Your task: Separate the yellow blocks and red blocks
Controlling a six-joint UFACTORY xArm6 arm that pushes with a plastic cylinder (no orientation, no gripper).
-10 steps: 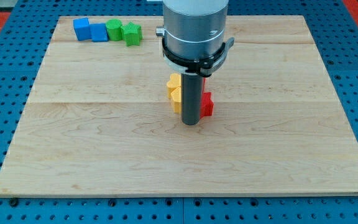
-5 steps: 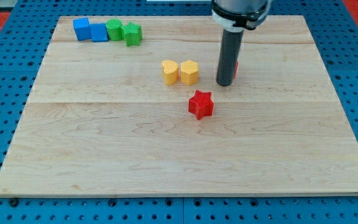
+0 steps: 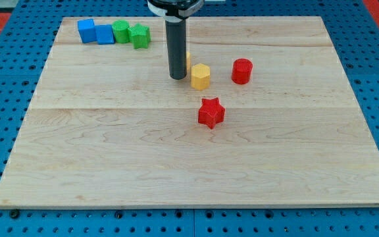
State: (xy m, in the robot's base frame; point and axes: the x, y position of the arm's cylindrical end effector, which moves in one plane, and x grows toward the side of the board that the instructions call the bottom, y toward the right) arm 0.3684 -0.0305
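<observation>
My tip point(image 3: 177, 77) stands near the board's upper middle, just left of a yellow hexagon block point(image 3: 201, 76). A second yellow block point(image 3: 187, 61) is almost wholly hidden behind the rod; only a sliver shows at the rod's right edge. A red cylinder point(image 3: 241, 71) stands to the right of the yellow hexagon, apart from it. A red star block point(image 3: 210, 112) lies below the hexagon, toward the view's bottom.
At the board's top left stand two blue blocks point(image 3: 87, 30) point(image 3: 104, 34) and two green blocks point(image 3: 120, 31) point(image 3: 139, 35) in a row. The wooden board point(image 3: 110, 151) lies on a blue pegboard.
The rod has moved from the right of the yellow blocks to their left, now covering the left yellow block. The red cylinder is uncovered. The blocks hardly moved.
</observation>
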